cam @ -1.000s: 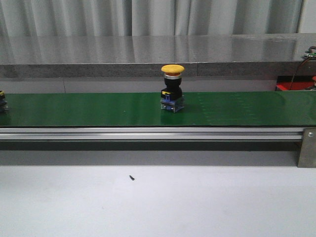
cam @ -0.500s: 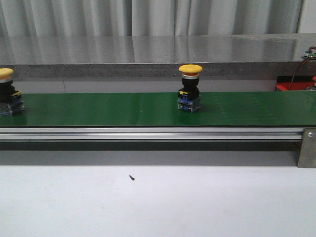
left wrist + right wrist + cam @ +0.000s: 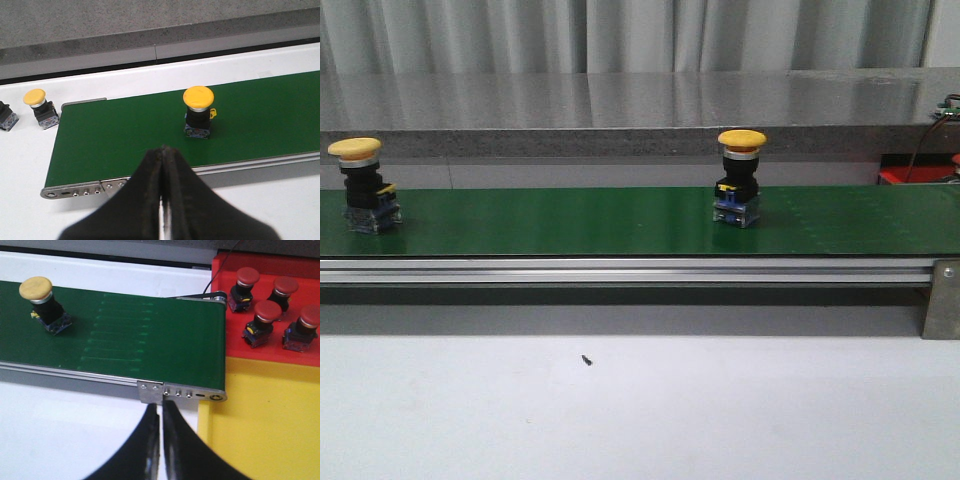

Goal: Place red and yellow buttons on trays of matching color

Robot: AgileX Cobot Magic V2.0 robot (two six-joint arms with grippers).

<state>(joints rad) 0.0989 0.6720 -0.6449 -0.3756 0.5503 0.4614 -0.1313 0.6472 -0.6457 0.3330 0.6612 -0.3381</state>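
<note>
This looks like an industrial test cell or a factory-style lab. A green conveyor belt [image 3: 570, 220] runs on an aluminium rail [image 3: 620, 270] across a plain white table [image 3: 640, 410]. Behind it are a grey stone-like ledge [image 3: 620, 105] and pale curtains [image 3: 620, 35]. Red [image 3: 260, 352] and yellow [image 3: 260, 425] sorting trays stand at the belt's end.

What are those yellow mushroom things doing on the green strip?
Those are two yellow-capped push buttons riding upright on a green conveyor belt: one near the middle and one at the left. Nothing is holding them. The left gripper and right gripper both hang shut in front of the belt. At the belt's right end sit a red tray with four red-capped buttons and a yellow tray with none in view.
</note>
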